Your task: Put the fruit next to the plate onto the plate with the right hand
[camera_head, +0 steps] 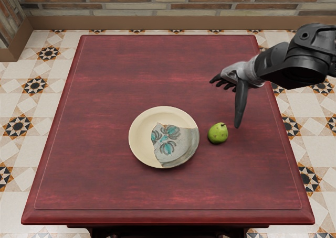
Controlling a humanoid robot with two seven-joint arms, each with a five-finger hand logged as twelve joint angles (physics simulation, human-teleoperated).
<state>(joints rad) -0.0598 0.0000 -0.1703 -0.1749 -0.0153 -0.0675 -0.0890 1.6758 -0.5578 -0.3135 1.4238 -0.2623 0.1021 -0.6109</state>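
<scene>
The fruit lies on the table, right of the plate.

A dark red rectangular wooden surface carries a cream round ceramic plate with a grey, teal-flowered patch, near its middle. A small green pear-like fruit rests just right of the plate, not touching it.

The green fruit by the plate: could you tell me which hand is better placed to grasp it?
Right. The right hand hovers open just beyond the green fruit, one finger pointing down beside it; the left arm is out of view.
</scene>
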